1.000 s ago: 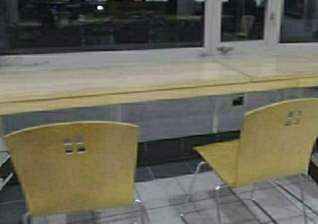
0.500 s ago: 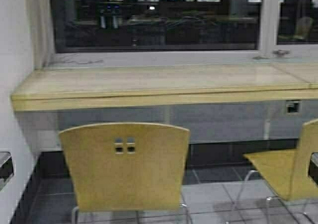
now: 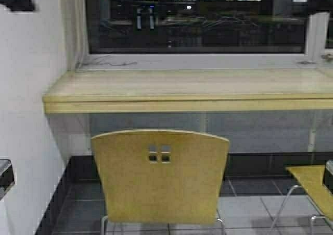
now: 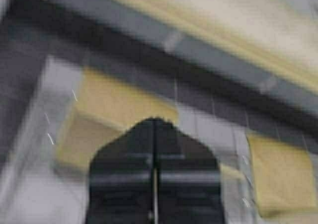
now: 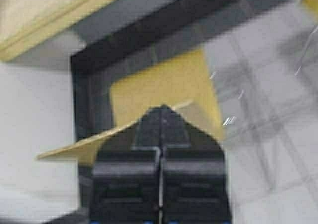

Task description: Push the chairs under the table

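Near chair straight ahead at six o'clock in the high view, back toward the robot, pulled out from the surface and not yet tucked under. Second chair low at four o'clock, only its seat corner showing. Surface running across the middle, its left end meeting the wall at nine o'clock.

Left hand pressed together, holding nothing — hanging above the floor with both chairs below it. Right hand likewise closed and empty, high on the right.

Likely trouble: pushing off-centre on the curved back — could swing the chair toward the wall instead of sliding it straight under. Thin legs may catch on tile joints and tip the chair forward. Pushing too high might do the same.

No containers in sight — nothing to report inside any.
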